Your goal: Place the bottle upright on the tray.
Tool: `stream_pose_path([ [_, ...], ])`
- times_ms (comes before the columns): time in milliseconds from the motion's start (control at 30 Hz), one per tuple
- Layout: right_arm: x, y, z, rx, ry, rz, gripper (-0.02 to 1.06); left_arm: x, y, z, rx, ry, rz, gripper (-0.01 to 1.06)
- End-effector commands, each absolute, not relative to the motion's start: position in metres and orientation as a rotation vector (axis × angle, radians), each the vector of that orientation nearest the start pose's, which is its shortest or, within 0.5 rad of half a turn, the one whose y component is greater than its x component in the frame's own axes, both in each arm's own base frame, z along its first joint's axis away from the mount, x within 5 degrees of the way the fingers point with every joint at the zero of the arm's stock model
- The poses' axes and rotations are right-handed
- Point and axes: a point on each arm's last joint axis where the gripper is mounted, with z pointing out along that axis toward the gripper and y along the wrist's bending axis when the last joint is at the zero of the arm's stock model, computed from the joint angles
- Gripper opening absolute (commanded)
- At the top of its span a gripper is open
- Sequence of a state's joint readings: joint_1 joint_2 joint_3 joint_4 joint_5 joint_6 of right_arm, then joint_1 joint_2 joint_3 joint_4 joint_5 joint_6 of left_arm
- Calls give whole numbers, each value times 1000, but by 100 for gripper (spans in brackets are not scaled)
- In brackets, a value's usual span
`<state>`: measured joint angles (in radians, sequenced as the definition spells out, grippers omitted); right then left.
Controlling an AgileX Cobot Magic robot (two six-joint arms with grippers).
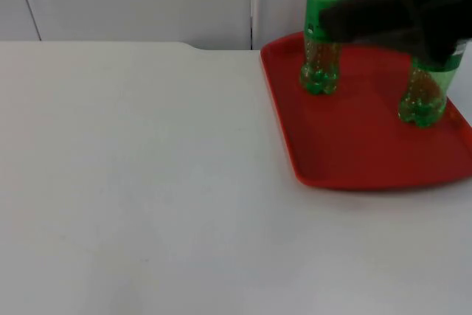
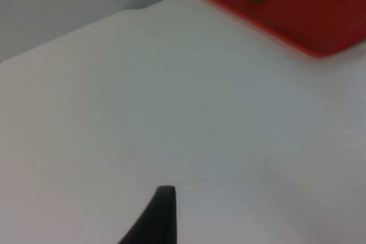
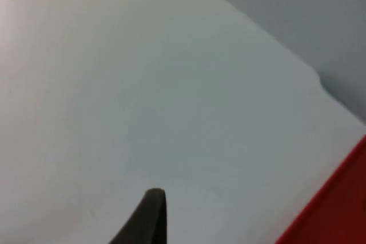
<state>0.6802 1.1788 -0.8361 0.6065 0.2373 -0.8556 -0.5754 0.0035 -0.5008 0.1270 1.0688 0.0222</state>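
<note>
1. Two green bottles stand upright on the red tray (image 1: 354,160): one bottle (image 1: 321,42) at its 11 o'clock corner, the other bottle (image 1: 425,97) towards 3 o'clock
2. The right arm (image 1: 402,9) hangs blurred over both; its gripper's finger state cannot be told
3. The left gripper's fingertip (image 2: 160,215) hovers above the white table (image 1: 133,182), well apart from the tray; finger state unclear

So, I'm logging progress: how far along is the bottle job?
Looks done: two green plastic bottles, the back one and the front one, stand upright on the red plastic tray. Nothing seems in hand; the right arm blurs above the tray, and the left gripper waits over the white table. Nothing obvious is left.
</note>
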Motion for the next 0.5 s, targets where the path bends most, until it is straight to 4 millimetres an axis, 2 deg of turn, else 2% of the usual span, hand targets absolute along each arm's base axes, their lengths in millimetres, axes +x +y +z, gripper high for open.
stream_pose_path([
  [0, 186, 166, 331, -991, 1720, 393, 105, 2, 11, 276, 601, 1960, -194, 105],
  [100, 172, 156, 347, -919, 1683, 432, 105, 2, 11, 276, 601, 1960, -194, 105],
  [233, 157, 141, 353, -895, 1621, 418, 105, 2, 11, 276, 601, 1960, -194, 105],
  [467, 128, 114, 343, -799, 1577, 433, 105, 2, 11, 276, 601, 1960, -194, 105],
])
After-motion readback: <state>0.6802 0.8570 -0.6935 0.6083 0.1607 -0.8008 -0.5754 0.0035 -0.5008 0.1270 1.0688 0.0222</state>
